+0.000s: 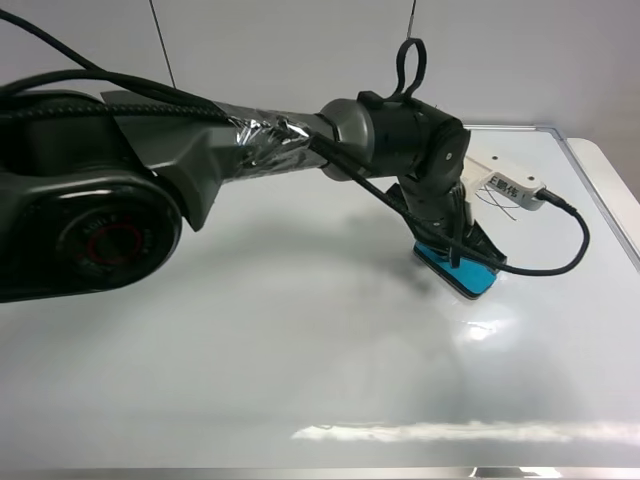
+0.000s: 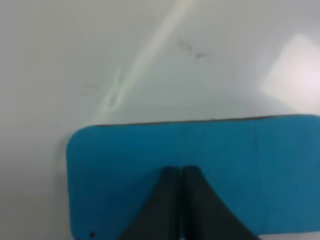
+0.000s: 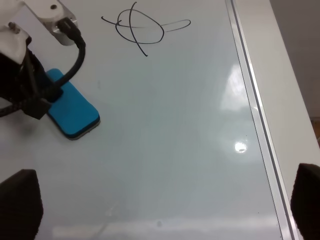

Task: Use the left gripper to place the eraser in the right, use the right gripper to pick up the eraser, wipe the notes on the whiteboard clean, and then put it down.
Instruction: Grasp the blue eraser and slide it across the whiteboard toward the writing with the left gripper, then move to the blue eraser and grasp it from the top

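Observation:
The turquoise eraser [image 1: 472,279] [image 3: 75,113] lies flat on the whiteboard [image 1: 300,350] [image 3: 175,130], right of centre. My left gripper [image 1: 455,250] [image 2: 181,172] reaches across from the left. Its fingers are shut together, with the tips resting on the eraser's [image 2: 120,160] top face rather than clamped around it. The notes [image 3: 142,27] [image 1: 500,203], a black looped scribble, sit just beyond the eraser toward the far right corner, partly hidden behind the left wrist in the high view. My right gripper [image 3: 162,205] hovers above the board's right part, open wide, nothing between its fingers.
The board's silver frame [image 3: 252,110] runs along the right side, with a white table surface [image 3: 290,75] beyond it. A black cable [image 1: 572,255] loops from the left wrist's white camera housing [image 1: 505,185] over the board beside the eraser.

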Action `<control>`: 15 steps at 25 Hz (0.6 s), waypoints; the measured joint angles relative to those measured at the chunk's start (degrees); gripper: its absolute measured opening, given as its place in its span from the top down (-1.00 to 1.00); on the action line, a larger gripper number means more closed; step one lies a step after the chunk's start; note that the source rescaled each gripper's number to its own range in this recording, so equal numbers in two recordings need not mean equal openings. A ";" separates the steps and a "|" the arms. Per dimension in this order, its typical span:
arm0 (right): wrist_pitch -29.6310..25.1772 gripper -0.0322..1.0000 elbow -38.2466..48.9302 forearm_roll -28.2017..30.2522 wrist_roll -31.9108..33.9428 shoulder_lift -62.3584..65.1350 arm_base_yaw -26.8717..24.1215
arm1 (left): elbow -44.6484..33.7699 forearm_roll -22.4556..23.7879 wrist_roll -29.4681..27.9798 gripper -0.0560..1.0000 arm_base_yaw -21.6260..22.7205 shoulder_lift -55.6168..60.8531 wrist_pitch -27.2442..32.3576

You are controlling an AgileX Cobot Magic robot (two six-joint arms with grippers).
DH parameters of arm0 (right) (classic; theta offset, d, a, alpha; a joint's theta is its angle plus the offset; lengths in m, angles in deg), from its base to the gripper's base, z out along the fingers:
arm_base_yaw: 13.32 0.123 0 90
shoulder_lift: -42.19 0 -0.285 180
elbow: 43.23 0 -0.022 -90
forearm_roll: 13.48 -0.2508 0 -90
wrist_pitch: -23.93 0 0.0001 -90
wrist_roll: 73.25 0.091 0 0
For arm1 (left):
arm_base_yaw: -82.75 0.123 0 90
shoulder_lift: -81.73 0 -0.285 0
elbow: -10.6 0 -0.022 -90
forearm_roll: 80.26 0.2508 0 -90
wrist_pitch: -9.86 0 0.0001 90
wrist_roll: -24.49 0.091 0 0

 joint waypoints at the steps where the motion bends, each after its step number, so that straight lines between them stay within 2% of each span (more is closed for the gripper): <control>1: 0.00 -1.00 0.00 0.00 0.00 0.00 0.00 | 0.80 0.00 0.00 0.89 -0.27 -0.22 0.81; 5: 0.00 -1.00 0.00 0.00 0.00 0.00 0.00 | 3.33 0.35 0.00 0.89 -0.51 -0.92 4.23; 8: 0.00 -1.00 0.00 0.00 0.00 0.00 0.00 | 6.16 0.39 0.47 0.89 -0.71 -1.40 9.13; 15: 0.00 -1.00 0.00 0.00 0.00 0.00 0.00 | 17.69 0.39 1.16 0.89 -0.73 -1.88 17.65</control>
